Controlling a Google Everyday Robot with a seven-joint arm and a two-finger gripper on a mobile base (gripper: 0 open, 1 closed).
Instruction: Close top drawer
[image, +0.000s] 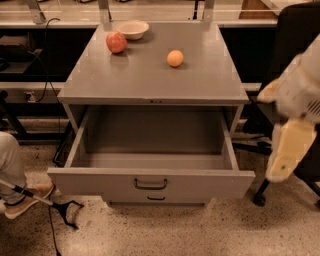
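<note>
Top drawer (100, 183) pulled open, gripper (287, 152) seemingly beside its right corner

Gray top drawer (95, 183); red apple (116, 42); orange fruit (175, 58); cream gripper (285, 156) at right.

Speckled terrazzo floor (200, 235) spreads under warm light. A long workbench (45, 24) runs along the far side, cables (47, 70) hanging at left. A dark office chair (295, 30) stands right, the pincer (286, 152) before it.

Bare floor (175, 232) lies before the pulled-out top drawer (90, 183); the gripper (282, 160) hangs clear at its right.
</note>
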